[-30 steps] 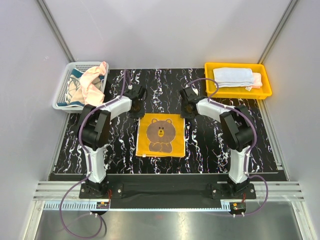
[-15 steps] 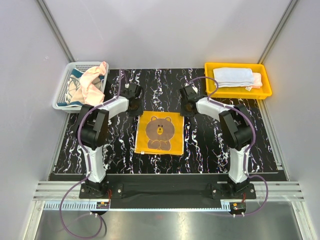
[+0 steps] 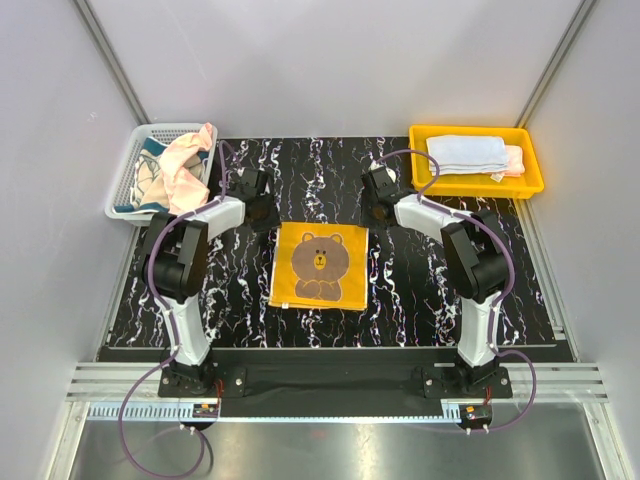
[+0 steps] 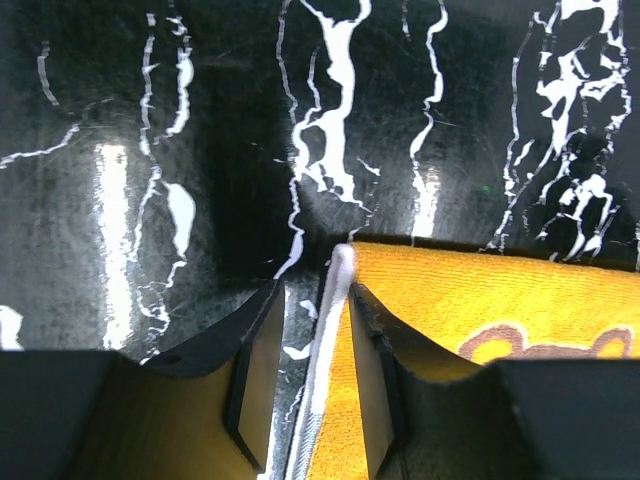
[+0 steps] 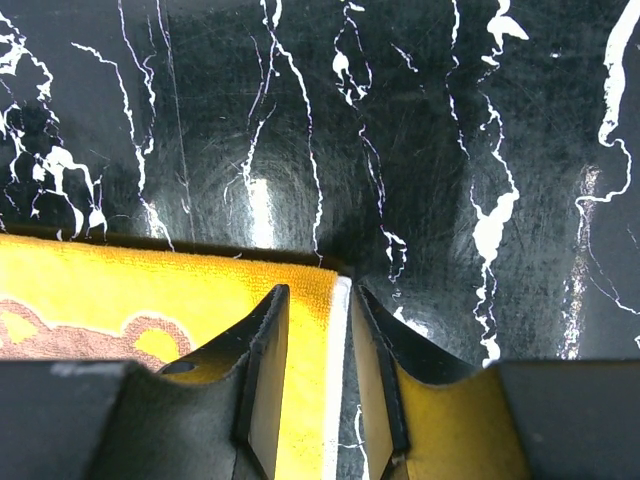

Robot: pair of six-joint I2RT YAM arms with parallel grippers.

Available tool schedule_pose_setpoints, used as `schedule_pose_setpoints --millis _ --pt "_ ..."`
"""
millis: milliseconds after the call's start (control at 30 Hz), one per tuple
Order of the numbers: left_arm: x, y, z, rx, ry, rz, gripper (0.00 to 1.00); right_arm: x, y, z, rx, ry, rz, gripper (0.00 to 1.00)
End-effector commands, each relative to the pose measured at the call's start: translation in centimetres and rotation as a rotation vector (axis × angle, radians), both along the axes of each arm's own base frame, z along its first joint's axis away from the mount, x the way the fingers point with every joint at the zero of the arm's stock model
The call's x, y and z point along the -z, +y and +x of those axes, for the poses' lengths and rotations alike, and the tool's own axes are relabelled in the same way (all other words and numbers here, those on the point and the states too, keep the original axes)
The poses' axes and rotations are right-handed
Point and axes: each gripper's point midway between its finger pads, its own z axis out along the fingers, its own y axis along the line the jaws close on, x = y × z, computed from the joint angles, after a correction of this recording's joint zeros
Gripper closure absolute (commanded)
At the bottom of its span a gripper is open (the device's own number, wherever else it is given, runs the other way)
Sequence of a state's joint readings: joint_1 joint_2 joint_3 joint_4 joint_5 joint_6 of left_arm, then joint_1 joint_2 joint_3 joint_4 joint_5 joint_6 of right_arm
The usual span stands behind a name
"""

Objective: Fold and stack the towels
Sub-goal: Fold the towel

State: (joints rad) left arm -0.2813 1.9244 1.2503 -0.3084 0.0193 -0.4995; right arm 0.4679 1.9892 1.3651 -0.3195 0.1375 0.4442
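Note:
The orange-bordered towel with the brown bear (image 3: 320,265) lies flat in the middle of the table. My left gripper (image 3: 260,207) is at its far left corner. In the left wrist view the jaws (image 4: 312,292) stand open, with the towel's white-edged corner (image 4: 338,290) lying loose between them. My right gripper (image 3: 378,208) is at the far right corner. It is open (image 5: 318,292) astride that towel edge (image 5: 318,330). A pink towel (image 3: 186,165) and a cream-teal one (image 3: 148,182) sit in the basket. A folded pale blue towel (image 3: 465,152) lies on a pink one (image 3: 514,160) in the tray.
A white mesh basket (image 3: 125,190) stands at the far left corner of the black marbled table (image 3: 430,290). A yellow tray (image 3: 475,185) stands at the far right. Grey walls close in the back and both sides.
Both grippers have moved toward the far side. The left one has also turned. The bear towel has shifted slightly away from me and lies flat.

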Motion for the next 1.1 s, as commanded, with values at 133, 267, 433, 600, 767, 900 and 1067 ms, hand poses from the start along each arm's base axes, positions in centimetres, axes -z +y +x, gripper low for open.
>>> schedule_pose_setpoints --millis 133,267,433,600,767,900,1067 --pt "-1.7 -1.6 1.9 0.024 -0.078 -0.086 0.62 -1.8 0.0 1.2 0.004 -0.042 0.013 0.62" --pt "-1.4 -1.6 2.0 0.024 -0.056 -0.076 0.62 -1.1 0.1 1.0 0.000 -0.027 0.014 0.62" --pt "-0.7 -1.2 1.8 0.014 -0.032 -0.056 0.62 -0.4 0.0 0.6 0.000 -0.005 0.007 0.62" --pt "0.0 -1.3 1.7 0.014 -0.010 -0.054 0.63 0.4 0.1 0.7 -0.004 0.015 0.005 0.63" --pt "0.7 -1.5 2.0 0.013 0.002 -0.055 0.67 0.8 0.1 1.0 -0.004 0.020 -0.011 0.67" --pt "1.1 -1.6 2.1 0.003 0.000 -0.064 0.74 1.0 0.2 1.4 -0.012 0.024 -0.025 0.74" --pt "0.1 -2.5 3.4 0.008 -0.044 -0.102 0.88 0.0 0.0 2.8 -0.011 -0.005 -0.030 0.84"
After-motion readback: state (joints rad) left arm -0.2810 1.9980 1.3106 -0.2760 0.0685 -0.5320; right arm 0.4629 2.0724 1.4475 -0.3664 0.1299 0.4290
